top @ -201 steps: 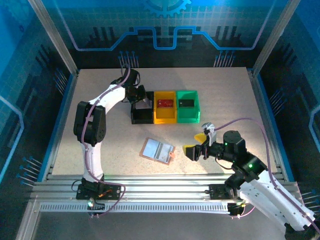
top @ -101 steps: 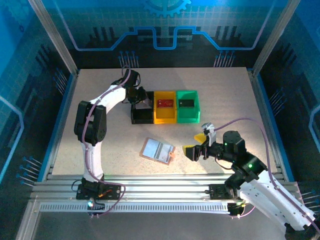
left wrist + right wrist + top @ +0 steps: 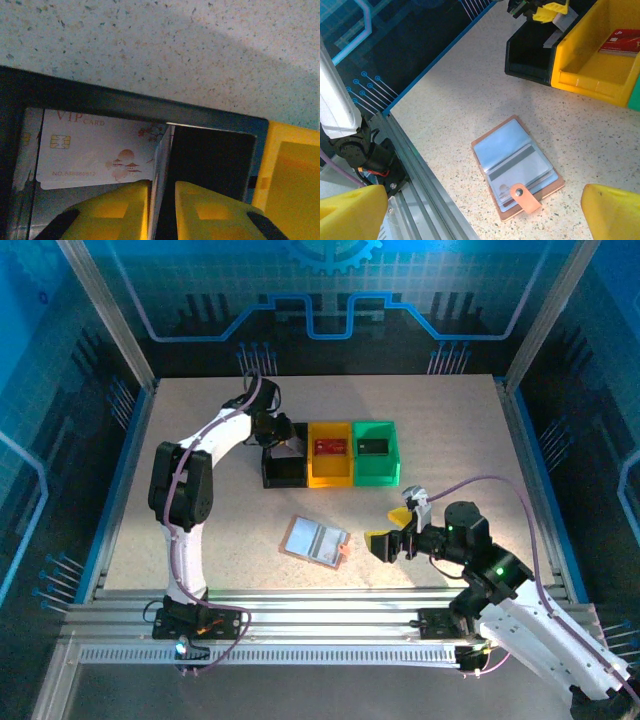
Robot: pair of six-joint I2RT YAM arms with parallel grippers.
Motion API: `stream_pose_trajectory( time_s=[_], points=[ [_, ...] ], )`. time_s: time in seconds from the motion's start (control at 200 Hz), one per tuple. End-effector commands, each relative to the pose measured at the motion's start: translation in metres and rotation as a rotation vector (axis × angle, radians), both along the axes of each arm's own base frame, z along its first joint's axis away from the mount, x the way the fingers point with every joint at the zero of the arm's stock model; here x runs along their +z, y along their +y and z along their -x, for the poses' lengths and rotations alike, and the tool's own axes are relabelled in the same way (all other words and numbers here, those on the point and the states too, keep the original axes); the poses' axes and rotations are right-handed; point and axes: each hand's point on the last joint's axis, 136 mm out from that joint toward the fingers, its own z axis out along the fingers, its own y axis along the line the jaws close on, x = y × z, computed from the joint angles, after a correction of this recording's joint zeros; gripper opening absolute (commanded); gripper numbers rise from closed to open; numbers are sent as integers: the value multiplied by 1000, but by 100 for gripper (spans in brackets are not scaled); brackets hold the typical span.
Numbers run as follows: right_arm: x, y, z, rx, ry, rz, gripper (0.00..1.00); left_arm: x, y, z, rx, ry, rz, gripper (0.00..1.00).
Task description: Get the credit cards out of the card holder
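The card holder (image 3: pixel 315 540) lies open on the table, pinkish-tan with a snap tab (image 3: pixel 525 197); grey cards (image 3: pixel 525 167) sit in its pale pockets. My left gripper (image 3: pixel 285 445) hangs over the black bin (image 3: pixel 283 472). In the left wrist view its jaws (image 3: pixel 162 187) stand slightly apart: a whitish card's thin edge (image 3: pixel 164 160) rests against the left finger, with a dark gap to the right one. A whitish VIP card (image 3: pixel 90 150) shows inside that bin. My right gripper (image 3: pixel 390 528) is wide open, right of the holder and above the table (image 3: pixel 484 210).
A yellow bin (image 3: pixel 331 478) holds a red card (image 3: pixel 330 447), and a green bin (image 3: pixel 375 475) beside it holds a black card (image 3: pixel 373 447). The three bins stand in a row behind the holder. An aluminium rail (image 3: pixel 427 185) runs along the table's near edge.
The left jaws have eased apart around the whitish card over the black bin. Neither arm has visibly moved, and the holder lies where it was.
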Motion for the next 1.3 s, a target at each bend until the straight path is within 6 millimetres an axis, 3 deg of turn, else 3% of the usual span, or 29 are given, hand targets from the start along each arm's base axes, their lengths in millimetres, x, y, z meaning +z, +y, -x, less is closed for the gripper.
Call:
stream_pose_trajectory(
  time_s=[0.0, 0.355, 0.57, 0.715, 0.895, 1.08, 1.231, 1.291],
  points=[
    [-2, 1, 1, 7, -8, 8, 100, 8, 3, -3, -15, -8, -34, 21],
    [-2, 2, 2, 13, -4, 10, 100, 37, 11, -8, -18, -42, -76, 22],
    [-6, 2, 1, 5, 13, 26, 100, 84, 14, -1, -17, -97, -78, 22],
    [-16, 1, -1, -4, 65, 70, 100, 102, 3, 42, -20, -99, -13, 23],
    [-42, 5, -4, -13, 192, 133, 93, 94, -34, 121, -105, -75, 15, 24],
    [-72, 23, -1, -6, 334, 159, 63, 61, -65, 185, -133, -19, 116, 24],
    [-87, 42, 0, -15, 395, 186, 38, 44, -78, 211, -132, 6, 164, 24],
    [-93, 50, 1, -24, 416, 193, 34, 35, -81, 219, -127, 26, 163, 24]
  ],
)
